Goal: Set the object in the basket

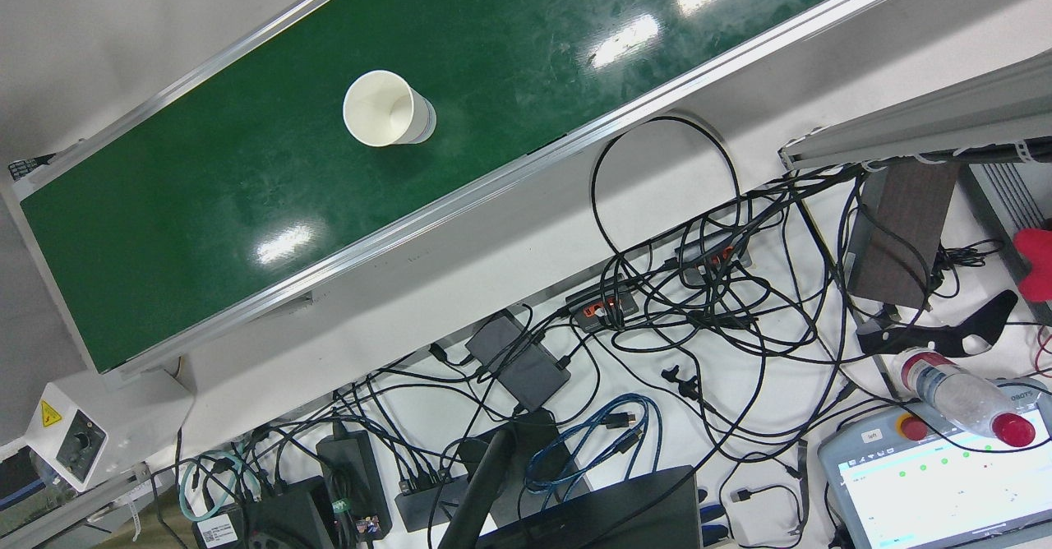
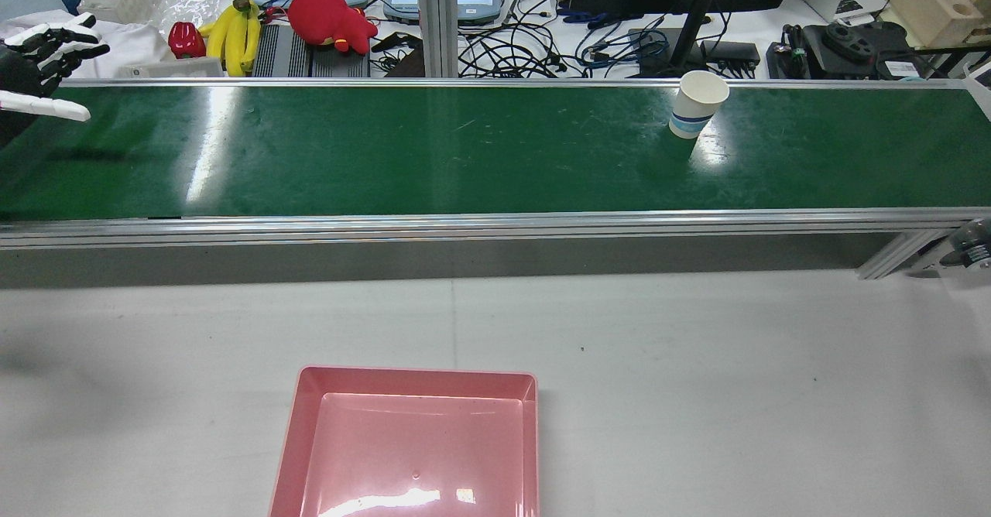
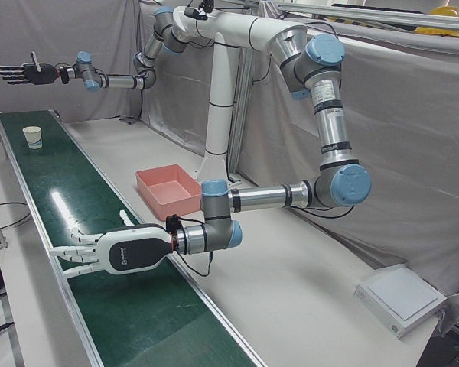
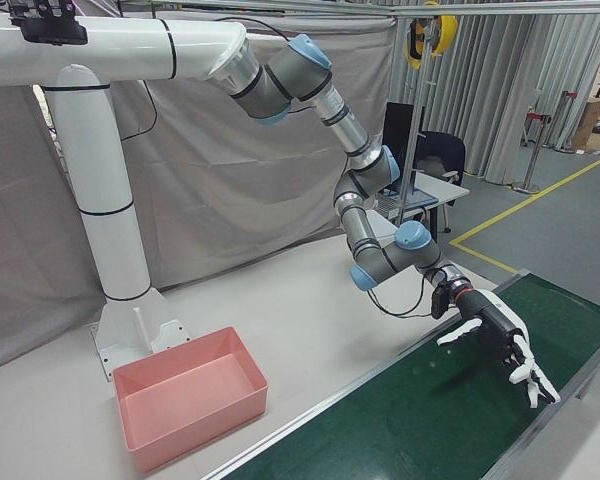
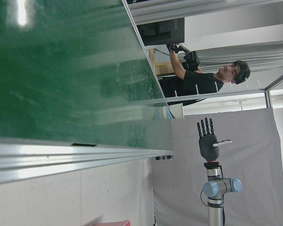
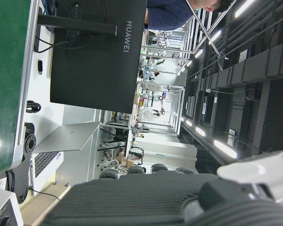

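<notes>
A white paper cup (image 2: 697, 104) with a blue band stands upright on the green conveyor belt (image 2: 433, 153), toward its right end in the rear view; from above the cup (image 1: 386, 109) looks empty. The pink basket (image 2: 410, 439) sits empty on the white table in front of the belt. My left hand (image 2: 46, 45) hovers open just above the belt's far left end, well away from the cup; the left hand (image 3: 111, 252) holds nothing. My right hand (image 3: 23, 73) is raised high, open and flat, above the cup's (image 3: 33, 136) end of the belt.
Behind the belt lie bananas (image 2: 232, 33), a red plush toy (image 2: 329, 15), tablets, a monitor stand and tangled cables (image 2: 503, 53). A person (image 5: 203, 80) stands beyond the belt. The white table (image 2: 697, 378) stretches between belt and basket.
</notes>
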Available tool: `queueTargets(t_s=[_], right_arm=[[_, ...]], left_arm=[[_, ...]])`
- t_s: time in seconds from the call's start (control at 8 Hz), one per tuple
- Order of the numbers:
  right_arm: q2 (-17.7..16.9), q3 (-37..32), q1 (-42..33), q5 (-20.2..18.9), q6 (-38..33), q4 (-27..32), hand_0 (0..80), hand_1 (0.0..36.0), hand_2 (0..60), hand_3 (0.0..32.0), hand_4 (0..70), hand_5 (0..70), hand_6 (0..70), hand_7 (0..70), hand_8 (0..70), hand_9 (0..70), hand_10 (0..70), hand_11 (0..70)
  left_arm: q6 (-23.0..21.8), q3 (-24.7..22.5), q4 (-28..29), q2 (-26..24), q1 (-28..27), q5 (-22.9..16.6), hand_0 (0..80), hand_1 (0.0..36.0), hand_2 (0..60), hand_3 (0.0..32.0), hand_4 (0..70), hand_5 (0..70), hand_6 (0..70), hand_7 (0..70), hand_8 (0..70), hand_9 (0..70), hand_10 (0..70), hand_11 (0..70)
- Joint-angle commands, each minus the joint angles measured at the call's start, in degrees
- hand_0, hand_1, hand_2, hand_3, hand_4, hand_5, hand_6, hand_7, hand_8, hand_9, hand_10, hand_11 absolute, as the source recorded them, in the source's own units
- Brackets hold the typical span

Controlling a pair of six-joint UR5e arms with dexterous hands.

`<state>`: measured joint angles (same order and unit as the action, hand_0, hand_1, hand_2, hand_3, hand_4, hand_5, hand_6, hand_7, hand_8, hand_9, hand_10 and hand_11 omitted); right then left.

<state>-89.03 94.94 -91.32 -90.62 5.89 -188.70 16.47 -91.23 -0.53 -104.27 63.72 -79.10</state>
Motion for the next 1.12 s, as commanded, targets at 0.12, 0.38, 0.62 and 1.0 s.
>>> queueTargets(t_s=[0.12, 0.38, 0.62, 1.0], right_arm=[[0.00, -0.02, 0.00, 0.00, 0.00, 0.00, 0.0, 0.0, 0.0, 0.0, 0.0, 0.0, 0.0, 0.0, 0.0, 0.0, 0.0, 0.0], [0.00, -0.02, 0.00, 0.00, 0.00, 0.00, 0.0, 0.0, 0.0, 0.0, 0.0, 0.0, 0.0, 0.0, 0.0, 0.0, 0.0, 0.0], [0.00, -0.02, 0.00, 0.00, 0.00, 0.00, 0.0, 0.0, 0.0, 0.0, 0.0, 0.0, 0.0, 0.0, 0.0, 0.0, 0.0, 0.0], [0.00, -0.02, 0.00, 0.00, 0.00, 0.00, 0.0, 0.0, 0.0, 0.0, 0.0, 0.0, 0.0, 0.0, 0.0, 0.0, 0.0, 0.0]], left_arm=[[-0.03, -0.18, 0.00, -0.05, 0.00, 0.00, 66.2, 24.6, 0.0, 0.0, 18.2, 34.5, 7.2, 6.5, 12.2, 18.1, 0.0, 0.5], [-0.03, -0.18, 0.00, 0.03, -0.09, 0.00, 66.2, 24.5, 0.0, 0.0, 18.1, 34.5, 7.1, 6.4, 12.2, 18.1, 0.0, 0.4], [-0.12, -0.18, 0.00, -0.06, 0.00, 0.00, 66.4, 24.5, 0.0, 0.0, 18.2, 34.4, 7.3, 6.5, 12.5, 18.5, 0.0, 0.5], [-0.12, -0.18, 0.00, -0.14, -0.09, 0.00, 66.4, 24.5, 0.0, 0.0, 18.7, 34.7, 7.4, 6.5, 12.5, 18.5, 0.0, 0.5]])
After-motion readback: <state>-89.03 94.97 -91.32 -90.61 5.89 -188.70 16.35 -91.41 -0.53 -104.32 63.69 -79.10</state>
